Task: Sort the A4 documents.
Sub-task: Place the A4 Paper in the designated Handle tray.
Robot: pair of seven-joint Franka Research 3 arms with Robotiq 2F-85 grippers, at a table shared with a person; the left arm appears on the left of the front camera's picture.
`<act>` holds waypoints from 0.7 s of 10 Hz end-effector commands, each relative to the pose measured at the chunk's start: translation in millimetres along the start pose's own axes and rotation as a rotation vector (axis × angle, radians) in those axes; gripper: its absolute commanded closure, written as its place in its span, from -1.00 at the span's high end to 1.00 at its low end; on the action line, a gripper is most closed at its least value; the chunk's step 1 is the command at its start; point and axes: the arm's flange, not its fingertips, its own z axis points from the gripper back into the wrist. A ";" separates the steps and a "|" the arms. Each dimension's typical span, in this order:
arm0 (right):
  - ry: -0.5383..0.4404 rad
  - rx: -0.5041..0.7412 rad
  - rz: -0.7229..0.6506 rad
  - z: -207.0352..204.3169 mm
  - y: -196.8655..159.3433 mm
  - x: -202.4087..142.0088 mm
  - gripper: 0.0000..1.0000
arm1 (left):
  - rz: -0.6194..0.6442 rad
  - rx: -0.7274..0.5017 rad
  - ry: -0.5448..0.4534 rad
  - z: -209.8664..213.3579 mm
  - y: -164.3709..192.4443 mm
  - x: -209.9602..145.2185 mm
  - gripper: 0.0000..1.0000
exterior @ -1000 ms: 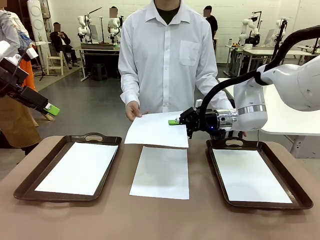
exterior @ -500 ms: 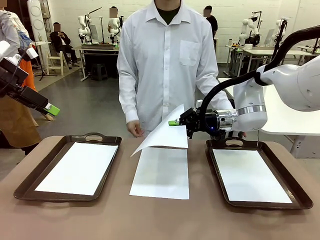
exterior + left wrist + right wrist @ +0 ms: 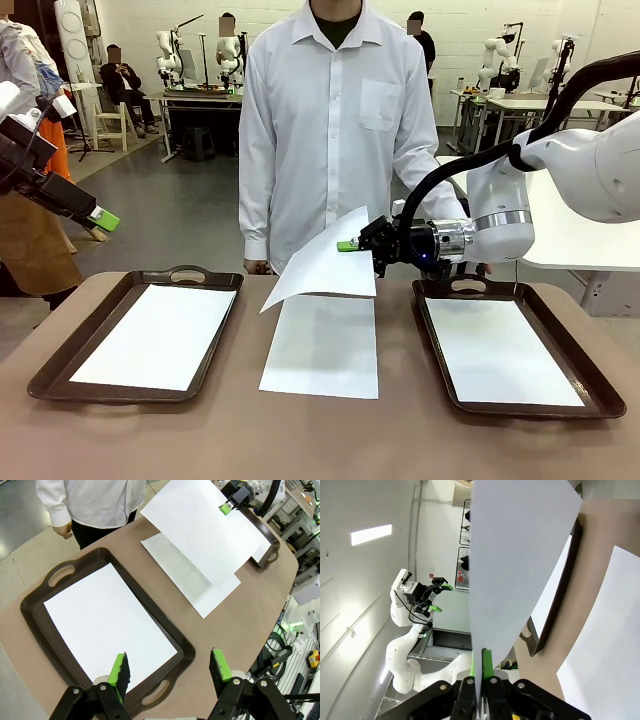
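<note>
One thin white A4 paper sheet (image 3: 322,268) hung above the brown worktop (image 3: 330,440), its side edge pinched in the right jaws.
Left jaws gaped empty; a slow, level carry looked best to keep the sheet unfolded.

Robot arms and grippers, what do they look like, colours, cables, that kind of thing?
The right arm is glossy white with rounded casings, a silver ring at the wrist and a thick black cable looping over it. The right gripper is black with bright green pads. The left gripper matches: black angular linkages with visible bolts, and green pads on two slim fingers.
</note>
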 end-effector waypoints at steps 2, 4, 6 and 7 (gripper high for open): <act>-0.005 -0.009 -0.005 -2.3 -1.0 -1.2 -1.00 | -0.020 0.005 0.002 -0.1 0.7 -1.9 0.67; -0.005 -0.009 -0.005 -2.3 -1.0 -1.2 -1.00 | -0.020 0.005 0.002 -0.1 0.7 -1.9 0.67; -0.023 -0.085 -0.037 4.5 4.9 -11.1 -0.98 | -0.020 0.005 0.002 -0.1 0.7 -1.9 0.67; -0.002 -0.106 -0.077 16.6 6.9 -19.4 -0.98 | -0.020 0.005 0.002 -0.1 0.7 -1.9 0.67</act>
